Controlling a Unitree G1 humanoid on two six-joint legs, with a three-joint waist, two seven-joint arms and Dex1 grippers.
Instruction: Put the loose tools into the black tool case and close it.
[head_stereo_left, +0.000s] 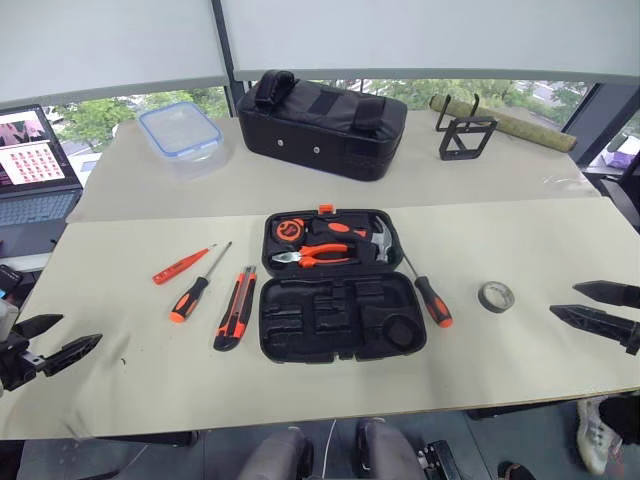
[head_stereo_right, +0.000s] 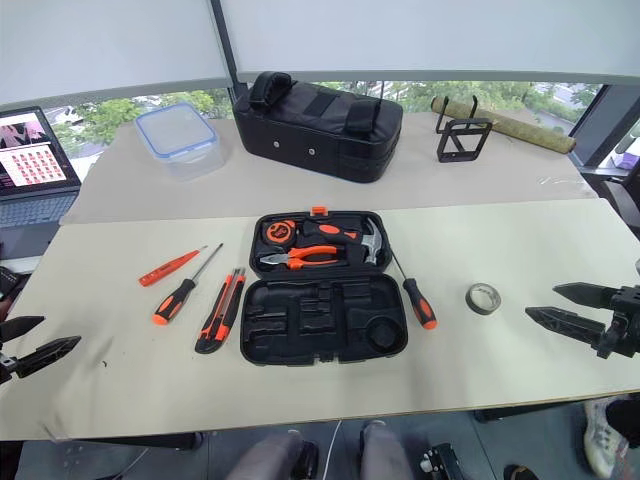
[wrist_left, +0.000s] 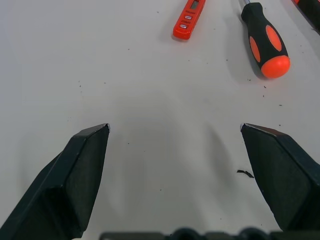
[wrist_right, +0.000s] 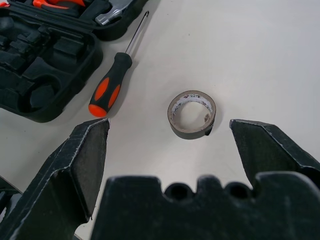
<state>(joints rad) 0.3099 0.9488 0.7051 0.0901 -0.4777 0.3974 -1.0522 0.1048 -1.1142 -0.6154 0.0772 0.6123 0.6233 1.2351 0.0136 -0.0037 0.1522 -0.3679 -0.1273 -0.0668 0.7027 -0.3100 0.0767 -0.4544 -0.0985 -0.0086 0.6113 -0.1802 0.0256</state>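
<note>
The black tool case (head_stereo_left: 341, 322) lies open at the table's middle, with pliers, a hammer and a tape measure in its far half. Left of it lie a slim red screwdriver (head_stereo_left: 181, 265), a black-and-orange screwdriver (head_stereo_left: 192, 295) and an orange-and-black utility knife (head_stereo_left: 236, 307). A second black-and-orange screwdriver (head_stereo_left: 430, 294) lies along the case's right side, and a small grey tape roll (head_stereo_left: 496, 296) lies further right. My left gripper (head_stereo_left: 52, 340) hangs open over the table's left edge. My right gripper (head_stereo_left: 590, 304) stands open at the right, just short of the tape roll (wrist_right: 191, 114).
At the back stand a black fabric bag (head_stereo_left: 322, 124), a clear lidded box (head_stereo_left: 181, 132), a black wire stand (head_stereo_left: 465, 135) and a rolled mat (head_stereo_left: 505, 122). A laptop (head_stereo_left: 32, 165) sits at the far left. The table's front edge runs close below the case.
</note>
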